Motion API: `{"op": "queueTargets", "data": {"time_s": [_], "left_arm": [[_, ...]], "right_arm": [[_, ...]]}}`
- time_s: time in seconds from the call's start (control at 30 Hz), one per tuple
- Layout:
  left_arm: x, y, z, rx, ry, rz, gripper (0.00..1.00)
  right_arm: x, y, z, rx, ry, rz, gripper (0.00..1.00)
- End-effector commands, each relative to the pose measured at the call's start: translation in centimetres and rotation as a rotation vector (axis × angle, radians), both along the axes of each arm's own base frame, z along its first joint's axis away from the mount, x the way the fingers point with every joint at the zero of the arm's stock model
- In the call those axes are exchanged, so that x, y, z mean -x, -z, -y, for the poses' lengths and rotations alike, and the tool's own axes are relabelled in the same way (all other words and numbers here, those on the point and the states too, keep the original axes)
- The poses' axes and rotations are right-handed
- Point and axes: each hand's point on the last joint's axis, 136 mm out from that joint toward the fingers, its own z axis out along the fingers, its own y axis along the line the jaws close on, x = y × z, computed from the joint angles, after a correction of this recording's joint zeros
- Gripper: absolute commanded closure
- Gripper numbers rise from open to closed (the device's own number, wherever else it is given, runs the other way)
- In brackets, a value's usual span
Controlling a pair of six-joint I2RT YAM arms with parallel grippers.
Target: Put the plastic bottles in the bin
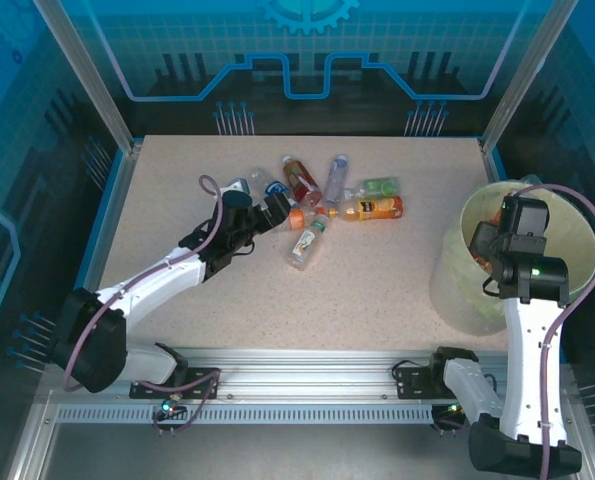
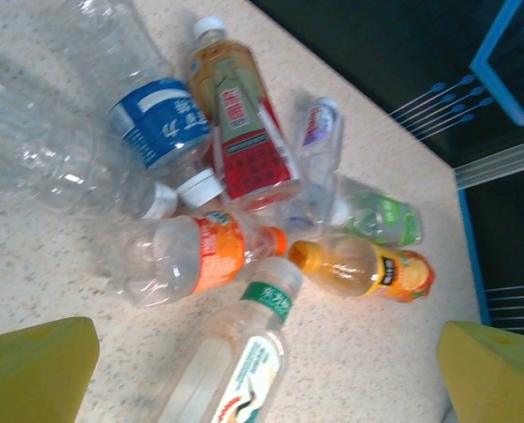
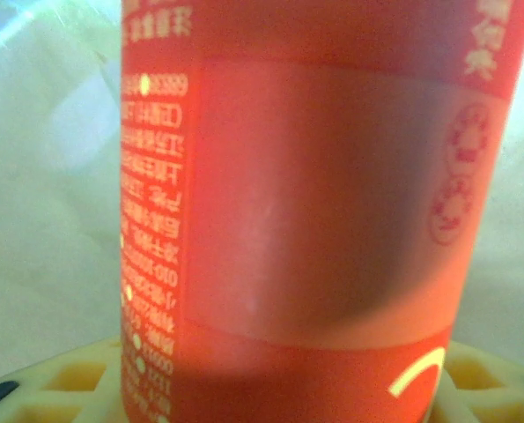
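Holding a red-labelled bottle over the bin, the right gripper is clenched on it for dropping, while the left gripper, spread wide, hovers at the bottles on the surface.

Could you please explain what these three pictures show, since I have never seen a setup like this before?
Two robot arms are bolted at the near edge of a speckled table. The overhead picture comes from a fixed camera; the other two from cameras on each wrist. The left tool stands open beside a cluster of plastic bottles; its wrist camera looks down on them, among them a red-labelled bottle and an orange juice bottle. The right tool is over the pale bin, shut on a red-orange bottle that its camera sees up close.
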Motion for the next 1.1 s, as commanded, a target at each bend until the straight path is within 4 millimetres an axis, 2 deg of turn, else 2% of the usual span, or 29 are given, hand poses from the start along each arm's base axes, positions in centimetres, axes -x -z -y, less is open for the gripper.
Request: {"op": "queueTargets", "data": {"time_s": [0.0,0.17,0.3,0.6,0.93,1.07], "left_arm": [[-0.1,1.9,-0.2,-0.017,-0.014,-0.088,0.01],[-0.2,4.5,1.0,-0.033,0.027,-0.197,0.01],[-0.5,5.8,2.0,-0.04,0.063,-0.263,0.01],[-0.4,6.8,2.9,-0.046,0.112,-0.318,0.01],[-0.4,7.7,2.3,-0.085,0.093,-0.337,0.01],[-0.2,8.4,3.0,-0.108,0.15,-0.373,0.01]], "right_arm": [[0.8,0.5,0.3,-0.015,0.034,-0.012,0.48],[0.8,1.1,-0.7,-0.062,-0.002,-0.016,0.47],[0.6,1.0,-1.1,-0.083,-0.017,-0.012,0.4],[0.0,-0.1,-2.3,-0.14,-0.061,0.042,0.22],[0.7,-2.2,-1.9,-0.105,-0.039,0.125,0.13],[1.2,-3.1,-1.7,-0.078,-0.03,0.174,0.11]]}}
